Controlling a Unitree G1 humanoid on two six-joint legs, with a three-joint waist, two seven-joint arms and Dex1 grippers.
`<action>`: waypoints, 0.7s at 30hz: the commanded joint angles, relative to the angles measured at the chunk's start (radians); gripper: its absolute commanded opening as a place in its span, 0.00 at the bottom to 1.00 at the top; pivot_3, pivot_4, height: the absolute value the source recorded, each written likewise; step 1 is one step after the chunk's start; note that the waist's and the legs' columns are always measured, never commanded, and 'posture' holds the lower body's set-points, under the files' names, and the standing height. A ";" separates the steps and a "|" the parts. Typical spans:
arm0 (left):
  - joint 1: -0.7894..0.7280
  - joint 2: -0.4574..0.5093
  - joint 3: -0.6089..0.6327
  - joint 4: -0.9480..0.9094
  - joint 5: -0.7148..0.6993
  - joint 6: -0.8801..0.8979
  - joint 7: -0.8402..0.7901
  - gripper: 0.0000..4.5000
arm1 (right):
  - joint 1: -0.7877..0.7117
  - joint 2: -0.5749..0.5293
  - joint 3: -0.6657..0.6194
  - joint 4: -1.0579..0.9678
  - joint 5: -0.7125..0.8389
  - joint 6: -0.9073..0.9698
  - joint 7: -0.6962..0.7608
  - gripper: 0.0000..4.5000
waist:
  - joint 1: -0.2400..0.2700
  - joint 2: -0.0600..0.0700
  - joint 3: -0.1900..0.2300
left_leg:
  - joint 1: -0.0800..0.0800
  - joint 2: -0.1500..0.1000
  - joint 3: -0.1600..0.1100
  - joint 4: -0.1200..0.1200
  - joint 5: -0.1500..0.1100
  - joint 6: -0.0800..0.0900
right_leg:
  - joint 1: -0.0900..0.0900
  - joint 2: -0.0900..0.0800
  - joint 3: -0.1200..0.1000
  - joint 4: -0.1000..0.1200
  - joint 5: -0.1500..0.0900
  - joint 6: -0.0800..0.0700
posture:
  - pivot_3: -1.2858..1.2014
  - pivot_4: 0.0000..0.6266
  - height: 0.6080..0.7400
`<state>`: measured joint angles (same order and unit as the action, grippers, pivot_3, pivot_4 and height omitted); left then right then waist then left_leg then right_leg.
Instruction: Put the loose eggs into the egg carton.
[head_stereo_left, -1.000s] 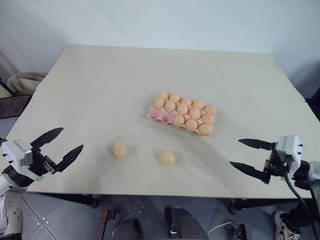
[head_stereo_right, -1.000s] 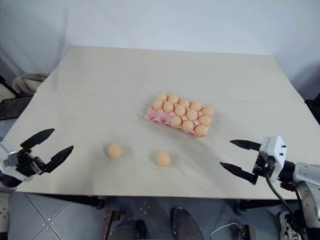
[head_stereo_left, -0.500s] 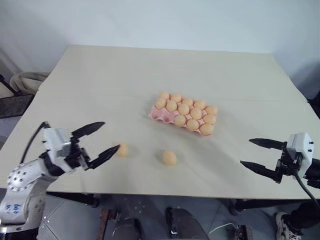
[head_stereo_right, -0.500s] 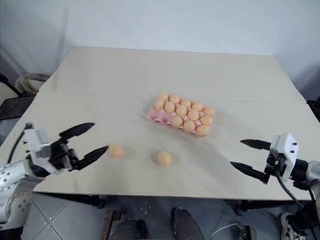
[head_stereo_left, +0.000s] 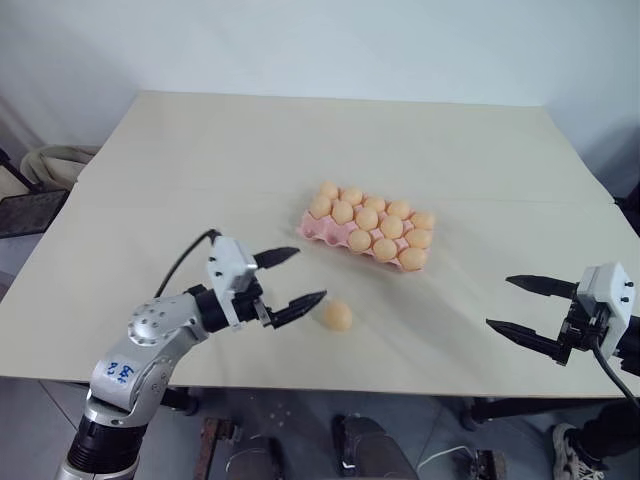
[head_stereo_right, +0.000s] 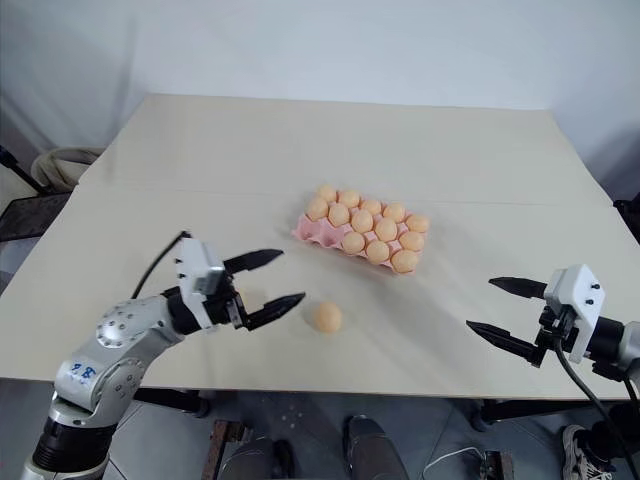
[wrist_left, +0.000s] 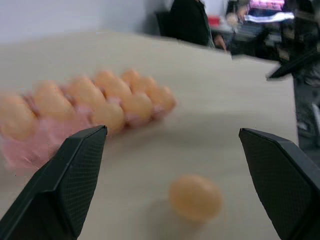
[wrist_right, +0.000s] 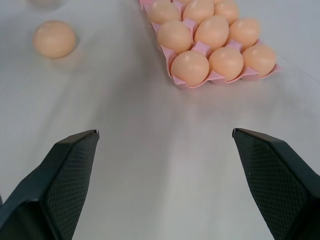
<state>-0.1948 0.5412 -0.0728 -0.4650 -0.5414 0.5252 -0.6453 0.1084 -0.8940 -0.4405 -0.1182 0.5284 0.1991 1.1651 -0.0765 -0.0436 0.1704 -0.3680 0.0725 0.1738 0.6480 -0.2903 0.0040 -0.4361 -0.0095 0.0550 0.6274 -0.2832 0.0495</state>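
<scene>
1. Pale beige desk (head_stereo_left: 200, 160) against a plain white wall; bare apart from the eggs and their carton.
2. Pink egg carton (head_stereo_left: 312, 229) sits a little right of the desk's middle, turned at a slant. Twelve or so eggs sit in its cups; the cups on its near left edge look vacant.
3. Two loose eggs lie on the bare desk, one mostly hidden behind the left pincer, both nearer the front edge than the carton and apart from it. In the right wrist view a faint rounded shape shows at the frame edge beyond the clearer egg; it is the other loose egg.
4. Left pincer (head_stereo_left: 290, 277) hangs over the desk just left of the right-hand loose egg, pointing toward it. Fingers spread wide, nothing between them. The lower fingertip is close to the egg but not touching. In the left wrist view the egg (wrist_left: 195, 197) lies between and beyond the two black fingers (wrist_left: 65, 185), with the carton (wrist_left: 40, 137) further off.
5. Right pincer (head_stereo_left: 515, 305) hovers near the desk's front right corner, well away from carton and eggs, pointing left. Fingers wide apart, empty.
6. Writing: small blue characters on the left arm's grey elbow housing (head_stereo_left: 118, 371); too small to read. No brand visible on the carton.
</scene>
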 joint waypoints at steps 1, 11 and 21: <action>-0.037 -0.031 -0.042 0.005 0.029 0.037 0.032 1.00 | 0.020 0.011 -0.020 -0.043 0.004 0.002 -0.021 0.99 | 0.003 0.000 0.000 | 0.000 0.000 0.000 0.000 0.000 0.000 | 0.000 0.000 0.000 0.000 0.000 0.000 | 0.52 0.24 1.00; -0.128 -0.079 -0.183 0.101 0.102 0.123 0.008 1.00 | 0.058 0.030 -0.026 -0.096 0.011 0.017 -0.069 0.99 | 0.015 0.000 0.000 | 0.001 -0.002 -0.001 0.001 0.000 0.001 | 0.003 -0.001 0.001 -0.001 0.000 -0.001 | 0.52 0.24 1.00; -0.215 -0.143 -0.277 0.245 0.217 0.087 -0.007 1.00 | 0.079 0.036 -0.036 -0.123 0.012 0.029 -0.096 0.99 | 0.024 0.000 0.000 | 0.001 -0.005 -0.003 0.001 0.000 0.001 | 0.005 -0.003 0.002 -0.003 -0.002 -0.003 | 0.52 0.24 1.00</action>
<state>-0.3920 0.4165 -0.3409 -0.2225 -0.3420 0.6443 -0.6505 0.1827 -0.8604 -0.4408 -0.2120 0.5286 0.2261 1.0762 -0.0525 -0.0432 0.1704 -0.3673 0.0676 0.1707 0.6492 -0.2905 0.0054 -0.4307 -0.0126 0.0565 0.6237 -0.2849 0.0465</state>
